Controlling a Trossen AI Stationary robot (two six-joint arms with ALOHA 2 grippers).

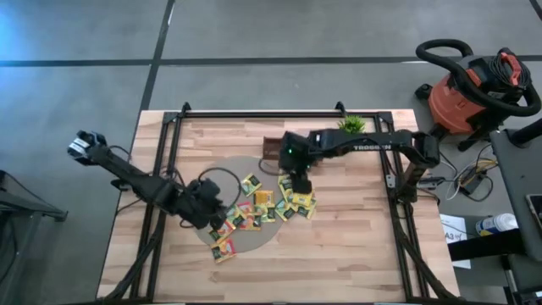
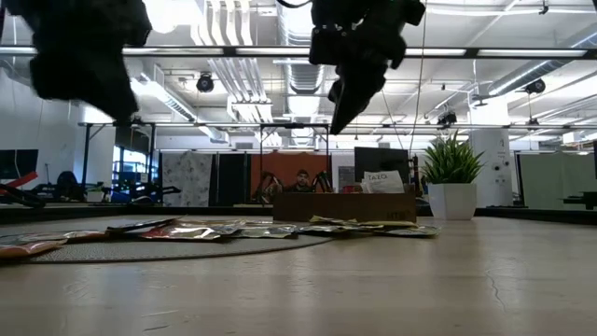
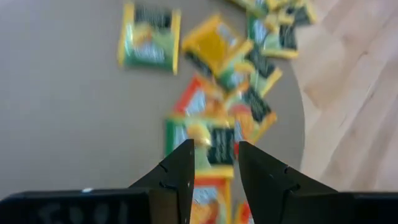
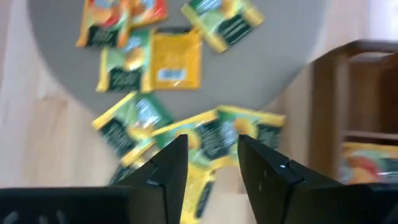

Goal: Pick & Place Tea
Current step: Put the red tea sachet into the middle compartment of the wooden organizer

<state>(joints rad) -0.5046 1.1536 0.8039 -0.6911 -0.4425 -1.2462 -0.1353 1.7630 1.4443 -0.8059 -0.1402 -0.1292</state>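
Several small square tea sachets [image 1: 258, 206], yellow, green and orange-red, lie flat in a loose heap on a round grey mat [image 1: 227, 174]. They also show as tea sachets [image 3: 214, 93] in the left wrist view and as tea sachets [image 4: 168, 59] in the right wrist view. My left gripper [image 3: 214, 152] hangs open above the heap's left part, and my left gripper [image 1: 209, 202] shows over the mat. My right gripper [image 4: 211, 143] is open above the heap's right part, near the tray. In the low view, my right gripper [image 2: 347, 93] is well above the table. Neither holds anything.
The brown wooden tray [image 4: 348, 106] stands at the mat's far side, partly under my right arm, with a sachet [image 4: 367, 163] lying in one compartment. A small potted plant [image 1: 351, 125] stands near the table's far edge. Bare wood [image 1: 356, 246] lies toward the near right.
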